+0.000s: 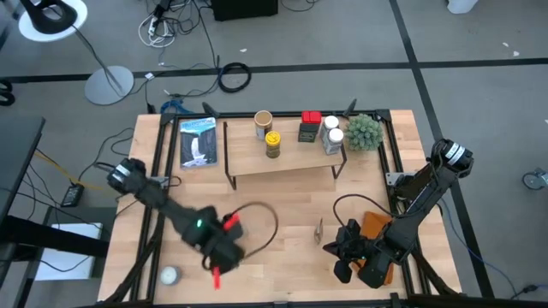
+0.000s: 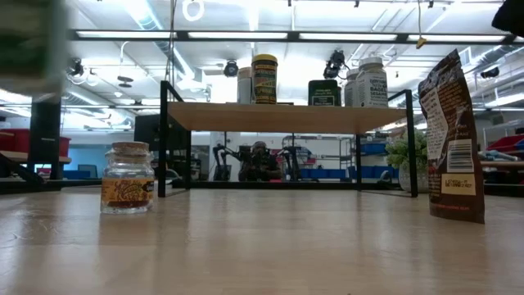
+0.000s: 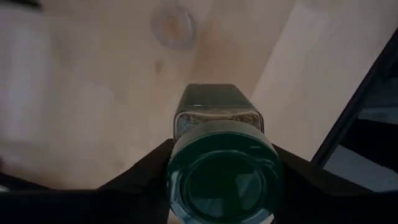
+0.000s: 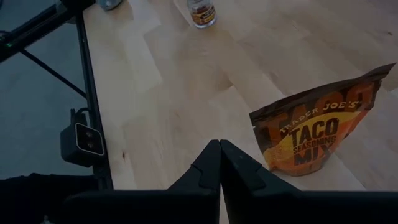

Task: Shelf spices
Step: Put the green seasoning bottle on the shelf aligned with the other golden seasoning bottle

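At about seven o'clock on the table, the left gripper (image 3: 221, 186) pinches a small square glass jar with a dark green lid (image 3: 219, 134), hard, slippery and breakable, best squeezed around its flat sides.

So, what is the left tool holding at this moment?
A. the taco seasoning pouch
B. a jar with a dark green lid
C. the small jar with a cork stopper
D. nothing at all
B: in the left wrist view the left tool is closed around a square jar with a dark green lid, while the taco pouch and the cork jar stand free on the table.
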Robot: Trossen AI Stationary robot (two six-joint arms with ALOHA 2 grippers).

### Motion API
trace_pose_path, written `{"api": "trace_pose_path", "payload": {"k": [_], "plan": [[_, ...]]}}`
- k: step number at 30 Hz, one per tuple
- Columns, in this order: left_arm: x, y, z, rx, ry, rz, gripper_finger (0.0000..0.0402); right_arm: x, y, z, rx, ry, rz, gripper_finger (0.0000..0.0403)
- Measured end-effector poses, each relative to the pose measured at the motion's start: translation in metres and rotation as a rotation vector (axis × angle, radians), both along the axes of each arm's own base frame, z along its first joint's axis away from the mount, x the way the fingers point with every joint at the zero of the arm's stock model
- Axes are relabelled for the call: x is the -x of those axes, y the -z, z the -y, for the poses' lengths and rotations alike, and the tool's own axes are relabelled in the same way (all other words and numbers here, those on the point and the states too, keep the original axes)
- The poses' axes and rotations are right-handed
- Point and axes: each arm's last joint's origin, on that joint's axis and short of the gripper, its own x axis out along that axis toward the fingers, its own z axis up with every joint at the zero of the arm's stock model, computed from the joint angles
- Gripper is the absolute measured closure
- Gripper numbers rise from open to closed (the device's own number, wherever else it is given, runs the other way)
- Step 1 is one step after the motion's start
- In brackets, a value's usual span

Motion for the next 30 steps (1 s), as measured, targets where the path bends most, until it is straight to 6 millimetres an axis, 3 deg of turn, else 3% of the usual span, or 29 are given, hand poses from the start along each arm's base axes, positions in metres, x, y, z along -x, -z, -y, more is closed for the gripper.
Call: {"api": "trace_pose_path", "payload": {"k": [7, 12, 20, 30], "plan": [[-0.027, -0.062, -0.064, -0.053, 0.107, 0.112, 0.0191, 0.000, -0.001, -0.001, 0.004, -0.014, 0.007, 0.0401], [-0.041, -0.091, -0.114, -0.086, 0.163, 0.217, 0.0191, -0.001, -0.001, -0.001, 0.055, -0.053, 0.001, 0.0396], [-0.049, -0.094, -0.198, -0.159, 0.145, 0.194, 0.0191, -0.001, -0.001, -0.001, 0.090, -0.080, -0.003, 0.0400], [-0.033, -0.095, -0.282, -0.163, 0.097, 0.171, 0.0191, -0.001, -0.001, -0.001, 0.067, -0.064, 0.001, 0.0396]]}}
